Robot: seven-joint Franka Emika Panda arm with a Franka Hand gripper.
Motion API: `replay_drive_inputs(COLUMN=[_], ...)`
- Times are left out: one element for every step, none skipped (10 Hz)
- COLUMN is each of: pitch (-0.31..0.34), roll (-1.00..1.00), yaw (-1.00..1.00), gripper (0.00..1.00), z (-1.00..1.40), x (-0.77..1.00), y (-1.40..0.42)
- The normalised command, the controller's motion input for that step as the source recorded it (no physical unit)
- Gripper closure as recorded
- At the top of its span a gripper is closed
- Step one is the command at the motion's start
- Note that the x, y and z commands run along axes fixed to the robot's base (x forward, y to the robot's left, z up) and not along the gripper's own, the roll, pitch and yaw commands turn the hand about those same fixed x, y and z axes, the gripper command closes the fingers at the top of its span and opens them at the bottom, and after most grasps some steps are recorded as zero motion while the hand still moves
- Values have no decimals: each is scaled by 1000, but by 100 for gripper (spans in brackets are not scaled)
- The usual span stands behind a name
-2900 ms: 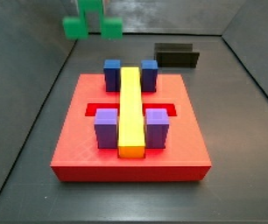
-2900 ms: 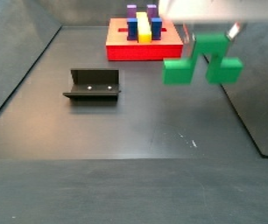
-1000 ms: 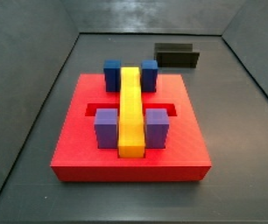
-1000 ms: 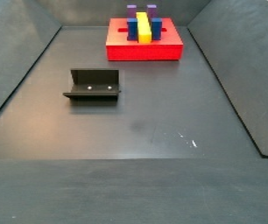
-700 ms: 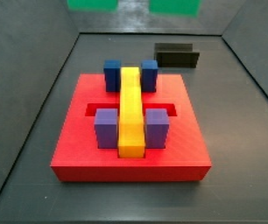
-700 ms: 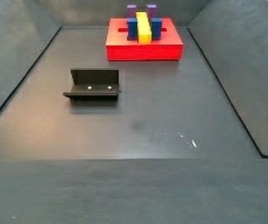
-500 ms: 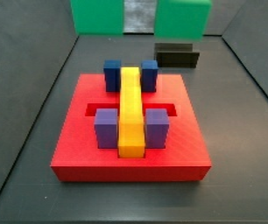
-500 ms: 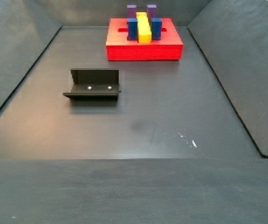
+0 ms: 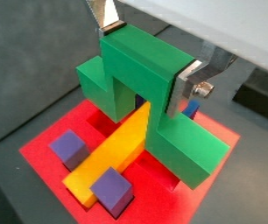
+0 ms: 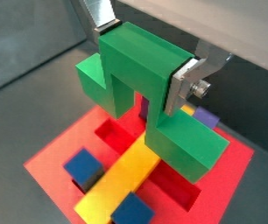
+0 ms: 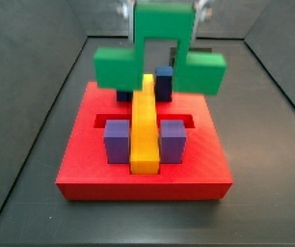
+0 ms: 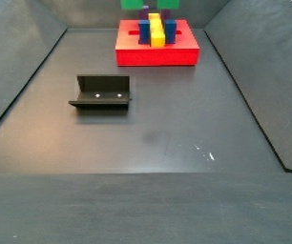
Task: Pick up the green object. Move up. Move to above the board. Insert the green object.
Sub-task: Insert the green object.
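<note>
The board (image 11: 98,159) lies flat on the dark surface (image 12: 149,143), carrying a yellow bar (image 11: 144,121) along its middle. Two purple blocks (image 11: 117,140) flank the bar at one end and two blue blocks (image 11: 165,74) at the other, with red cut-out slots (image 10: 110,137) open between the pairs.

The gripper (image 9: 148,54) hangs above the board, its jaws closed on the raised middle cube of the green object (image 11: 157,58). In both wrist views a silver finger (image 10: 186,83) presses flat against one side of that cube. The far finger (image 9: 102,13) shows at the upper left, against the cube's other side. The object's two lower cubes straddle the bar from above. They do not touch the board.

In a side view the green object (image 12: 150,4) is cut off at the top edge, only a sliver showing above the board (image 12: 157,52). The fixture (image 12: 103,92) stands well apart from the board on the surface. In a side view it is mostly hidden behind the green object.
</note>
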Motion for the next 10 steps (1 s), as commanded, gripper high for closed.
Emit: replay_drive_inputs(pitch=[-11,-3,-21,-34,-57,-67,-34,-26,-59,-94], roll=[6,43,20,7,40,20,29,37,7,13], yaw=[3,46,49,114,191,183,89,57,86,111], gripper=[100,100,100,100,100,100,100,100,100,100], z=[-363,-271,-280,-263,-349,-320,-189,-69,0,0], x=[20,17,0,0,3,0,0,-63,-109,-174], y=[-17,-57,0,0,17,26,0,0,0,0])
